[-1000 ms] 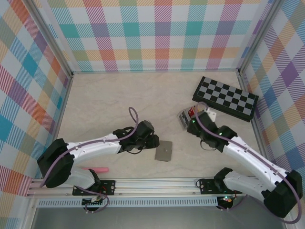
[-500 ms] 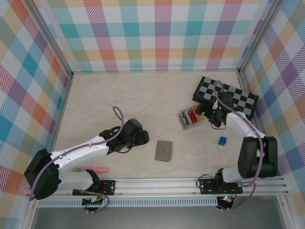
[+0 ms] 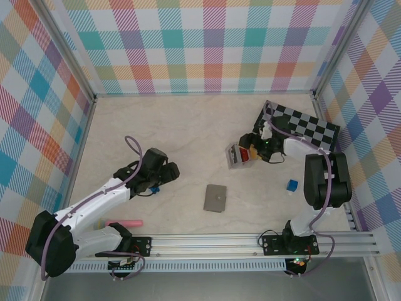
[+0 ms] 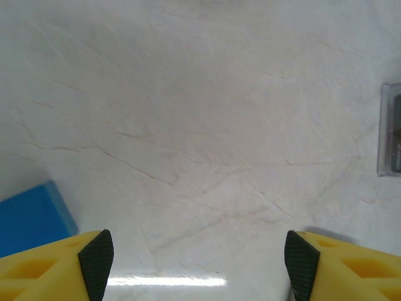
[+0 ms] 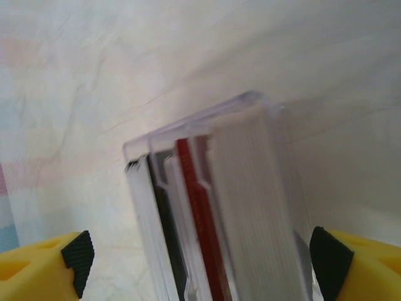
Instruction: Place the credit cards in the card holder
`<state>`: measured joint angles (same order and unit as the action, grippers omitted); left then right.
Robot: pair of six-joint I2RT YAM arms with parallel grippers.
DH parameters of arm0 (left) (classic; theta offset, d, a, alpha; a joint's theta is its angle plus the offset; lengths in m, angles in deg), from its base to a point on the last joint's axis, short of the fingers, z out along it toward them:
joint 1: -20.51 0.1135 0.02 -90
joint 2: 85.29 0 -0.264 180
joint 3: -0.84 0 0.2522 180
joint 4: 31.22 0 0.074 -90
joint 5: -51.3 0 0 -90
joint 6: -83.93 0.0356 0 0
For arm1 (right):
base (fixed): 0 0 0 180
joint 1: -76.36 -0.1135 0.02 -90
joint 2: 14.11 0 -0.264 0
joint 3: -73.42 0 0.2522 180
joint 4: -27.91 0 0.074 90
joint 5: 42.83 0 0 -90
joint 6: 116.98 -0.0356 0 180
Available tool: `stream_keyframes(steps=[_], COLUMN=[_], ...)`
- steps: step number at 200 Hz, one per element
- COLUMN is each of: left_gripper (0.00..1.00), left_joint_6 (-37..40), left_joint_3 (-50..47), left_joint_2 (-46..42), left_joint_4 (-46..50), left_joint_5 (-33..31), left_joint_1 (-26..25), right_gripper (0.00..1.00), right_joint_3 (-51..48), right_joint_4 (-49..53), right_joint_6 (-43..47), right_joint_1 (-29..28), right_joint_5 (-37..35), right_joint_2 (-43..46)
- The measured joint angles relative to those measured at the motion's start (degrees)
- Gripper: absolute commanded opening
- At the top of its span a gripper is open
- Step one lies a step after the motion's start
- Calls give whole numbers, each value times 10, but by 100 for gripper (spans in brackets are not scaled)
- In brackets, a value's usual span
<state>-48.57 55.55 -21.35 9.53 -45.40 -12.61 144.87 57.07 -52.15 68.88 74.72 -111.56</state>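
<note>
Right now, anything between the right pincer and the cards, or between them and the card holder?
Only the clear tray walls, around the standing credit cards; the open right pincer is right at it. From tray to card holder, bare table; the left pincer sits off left.

Figure: Enclosed robot test cell, laboratory setting.
Plaid panel walls [image 3: 213, 44], an aluminium frame rail [image 3: 207, 241] at the near edge, and a marbled tabletop [image 3: 188, 132].

One grey card holder [image 3: 215, 198], one clear tray [image 3: 232, 158] holding several credit cards [image 5: 200, 213], one chequered board [image 3: 301, 128], one pink pen [image 3: 125, 222], and two blue blocks: right block [image 3: 292, 185], left block [image 4: 28, 216].
</note>
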Motion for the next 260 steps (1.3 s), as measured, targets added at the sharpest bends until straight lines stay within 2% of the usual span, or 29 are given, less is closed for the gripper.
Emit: stream_keyframes(steps=[29, 38, 63, 102, 126, 147, 176, 199, 217, 237, 260], left_gripper=[89, 94, 99, 100, 100, 100, 100, 100, 100, 100, 100], left_joint_6=[48, 62, 96, 140, 208, 273, 329, 356, 377, 399, 407], left_joint_3=[2, 3, 9, 8, -43, -92, -122, -142, -160, -186, -188], left_joint_2=[1, 2, 2, 7, 16, 53, 139, 186, 212, 243, 259], left_joint_4=[5, 5, 1, -39, -168, -275, -420, -515, -591, -689, -703], left_joint_5=[-13, -19, -51, -178, -261, -286, -274, -232, -190, -146, -122], left_joint_1=[87, 117, 188, 252, 258, 259, 259, 259, 259, 259, 261], right_gripper=[100, 100, 100, 100, 100, 100, 100, 100, 100, 100, 100], right_joint_3=[2, 2, 1, -90, -193, -263, -303, -330, -347, -355, -355], right_joint_4=[7, 15, 28, -74, -183, -264, -379, -510, -548, -574, -599], right_joint_6=[31, 40, 63, 113, 144, 168, 200, 217, 227, 226, 226], right_joint_1=[-19, -17, 2, 39, 46, 47, 53, 55, 55, 55, 55], right_joint_5=[-17, -48, -156, -361, -427, -431, -401, -363, -345, -357, -365], right_joint_2=[21, 40, 100, 183, 188, 179, 158, 116, 101, 101, 101])
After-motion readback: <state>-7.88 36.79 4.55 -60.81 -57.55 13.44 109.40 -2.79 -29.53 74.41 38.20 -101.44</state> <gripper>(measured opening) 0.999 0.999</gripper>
